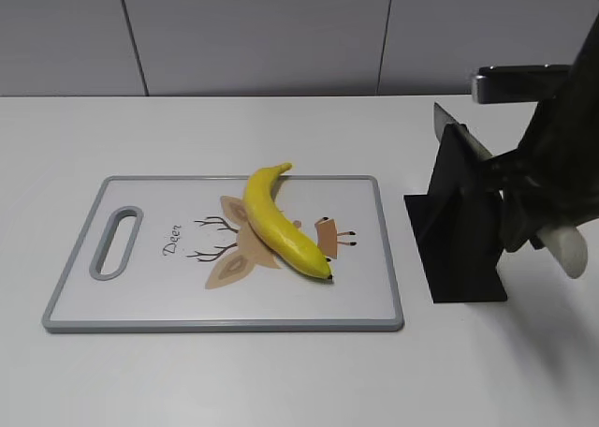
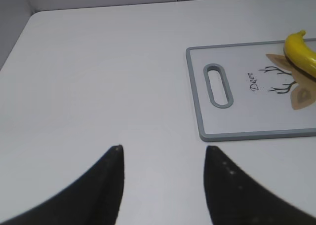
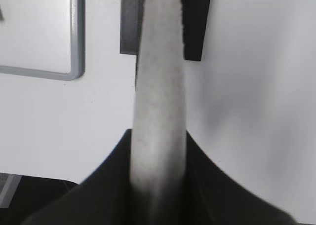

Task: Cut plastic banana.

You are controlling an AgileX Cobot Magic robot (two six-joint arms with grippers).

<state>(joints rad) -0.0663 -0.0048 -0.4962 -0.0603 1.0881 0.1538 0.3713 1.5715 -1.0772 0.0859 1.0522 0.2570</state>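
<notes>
Here, a plastic banana (image 1: 279, 224) lies diagonally on a white cutting board (image 1: 140, 291) with a grey rim and a deer drawing, stem end pointing away. The left gripper (image 2: 163, 151) hovers over bare table (image 2: 98, 77), fingers spread apart, well left of the board. The right gripper (image 3: 158, 180) pinches a pale knife handle (image 3: 159, 101) beside a black knife stand (image 1: 460, 230), well apart from the banana.
</notes>
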